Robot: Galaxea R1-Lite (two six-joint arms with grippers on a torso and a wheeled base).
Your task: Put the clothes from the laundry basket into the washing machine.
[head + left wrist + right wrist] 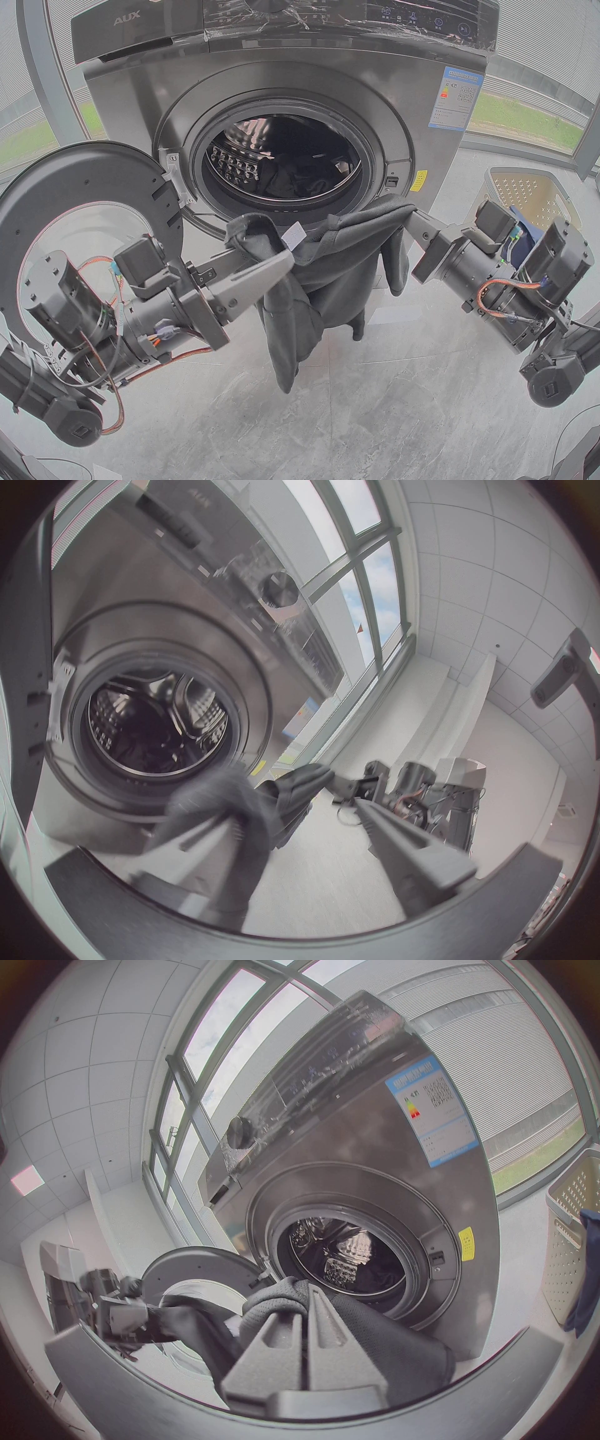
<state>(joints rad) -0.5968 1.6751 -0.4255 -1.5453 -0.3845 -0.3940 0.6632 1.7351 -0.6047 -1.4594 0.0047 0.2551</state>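
Note:
A dark grey garment [325,269] hangs in front of the washing machine's open drum [281,159], stretched between both arms. My left gripper [265,255] is open. The cloth [250,805] is draped over one finger, and the other finger [406,849] is bare and well apart from it. On the right, my right gripper [409,220] is shut on the garment's other end [387,1341], with its fingers [328,1335] pressed together. Dark clothes [294,175] lie inside the drum. The beige laundry basket [531,187] stands at the right with a blue garment [522,240] hanging over its rim.
The round machine door [75,181] stands swung open at the left, just behind my left arm. Grey tiled floor [375,406] lies below the hanging garment. Windows run behind and beside the machine.

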